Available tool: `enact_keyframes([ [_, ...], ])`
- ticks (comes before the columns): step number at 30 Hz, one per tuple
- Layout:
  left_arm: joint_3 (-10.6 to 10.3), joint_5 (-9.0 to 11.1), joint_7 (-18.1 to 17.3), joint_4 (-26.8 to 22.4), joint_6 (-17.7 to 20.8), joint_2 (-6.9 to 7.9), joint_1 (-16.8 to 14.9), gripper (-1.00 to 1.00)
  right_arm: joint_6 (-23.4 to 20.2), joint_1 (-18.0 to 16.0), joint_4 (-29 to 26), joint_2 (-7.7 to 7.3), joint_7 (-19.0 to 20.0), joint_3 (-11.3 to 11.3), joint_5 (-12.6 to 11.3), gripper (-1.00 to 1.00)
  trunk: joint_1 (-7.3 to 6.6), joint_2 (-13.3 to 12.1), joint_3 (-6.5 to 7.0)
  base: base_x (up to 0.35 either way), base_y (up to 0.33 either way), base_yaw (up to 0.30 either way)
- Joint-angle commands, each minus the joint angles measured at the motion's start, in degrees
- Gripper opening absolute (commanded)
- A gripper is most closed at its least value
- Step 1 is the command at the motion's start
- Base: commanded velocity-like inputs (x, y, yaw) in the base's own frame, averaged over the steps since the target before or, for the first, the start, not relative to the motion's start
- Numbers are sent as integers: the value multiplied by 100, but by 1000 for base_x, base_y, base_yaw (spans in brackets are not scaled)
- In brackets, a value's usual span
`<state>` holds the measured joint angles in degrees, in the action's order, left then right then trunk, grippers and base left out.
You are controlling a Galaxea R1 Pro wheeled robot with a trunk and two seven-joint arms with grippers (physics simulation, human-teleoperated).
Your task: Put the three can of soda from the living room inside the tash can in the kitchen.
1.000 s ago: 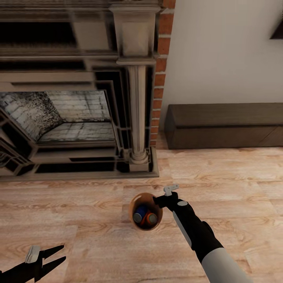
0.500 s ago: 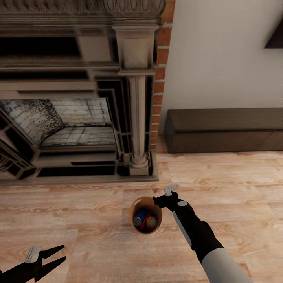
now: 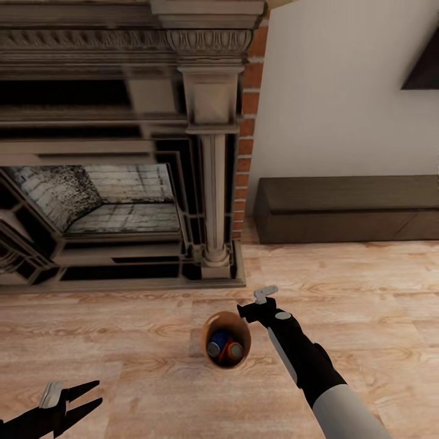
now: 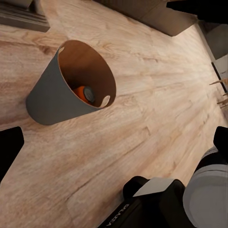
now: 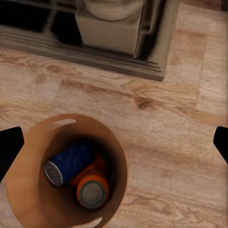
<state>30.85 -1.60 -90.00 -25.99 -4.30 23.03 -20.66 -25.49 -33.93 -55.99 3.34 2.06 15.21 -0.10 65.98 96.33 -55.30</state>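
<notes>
Head view, lower centre: your trash can (image 3: 226, 347) sits beside the right gripper (image 3: 249, 312) on the wood floor (image 3: 366, 286), in front of the fireplace (image 3: 122, 158). The right jaws do not clamp the rim. Inside lie a dark blue can (image 5: 69, 163) and two orange cans (image 5: 93, 190), one mostly hidden; no label is readable. Lower left, your left gripper (image 3: 91, 397) has its jaws spread, empty. A dark bench (image 3: 347, 210) lines the wall at right.
</notes>
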Motion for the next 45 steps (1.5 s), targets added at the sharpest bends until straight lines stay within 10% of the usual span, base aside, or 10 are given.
enact_keyframes([
  [1,0,-1,0,1,-1,0,0,100,0,0,0,0,-1,0,-1,100,-23,-42,28,0,0,0],
  [45,0,-1,0,1,-1,-9,0,100,0,0,57,0,-1,0,-2,100,-989,-1807,1224,0,0,0],
])
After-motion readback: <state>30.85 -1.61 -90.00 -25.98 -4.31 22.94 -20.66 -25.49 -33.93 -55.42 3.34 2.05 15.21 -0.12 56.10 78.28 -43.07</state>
